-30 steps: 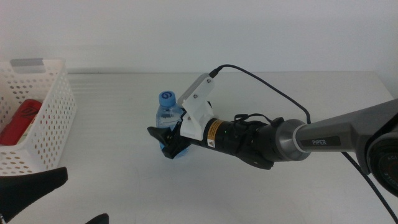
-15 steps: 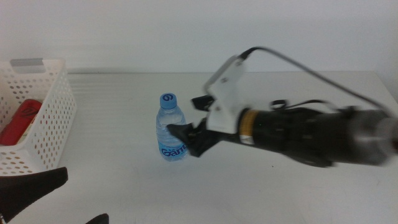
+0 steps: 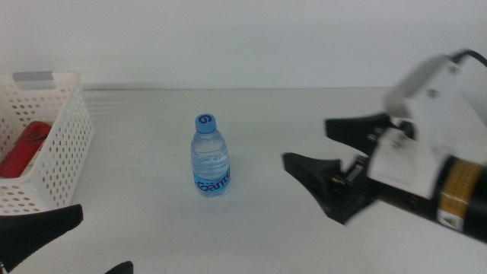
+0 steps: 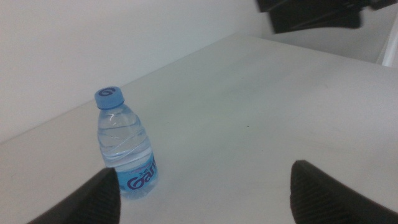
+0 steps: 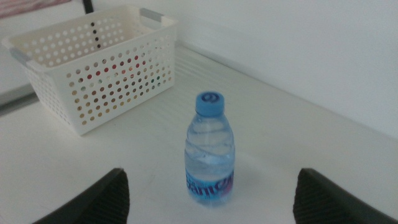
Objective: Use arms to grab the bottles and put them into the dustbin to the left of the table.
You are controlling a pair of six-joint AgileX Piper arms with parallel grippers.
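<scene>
A small water bottle with a blue cap and blue label stands upright on the white table, left of centre. My right gripper is open and empty, well to the right of the bottle with its jaws pointing at it. The right wrist view shows the bottle standing free ahead of the spread jaws. My left gripper waits at the near left edge, open, and the bottle stands ahead of one jaw. The white perforated dustbin stands at the far left and holds a red can.
The dustbin has a grey strip on its rim, and red shows through its holes. Bare tabletop lies between the bottle and the dustbin. The right arm's dark jaws show at the far side in the left wrist view.
The right gripper, which was around the bottle a second ago, has let go and pulled back to the right. The bottle stays upright. The left gripper has not moved.
</scene>
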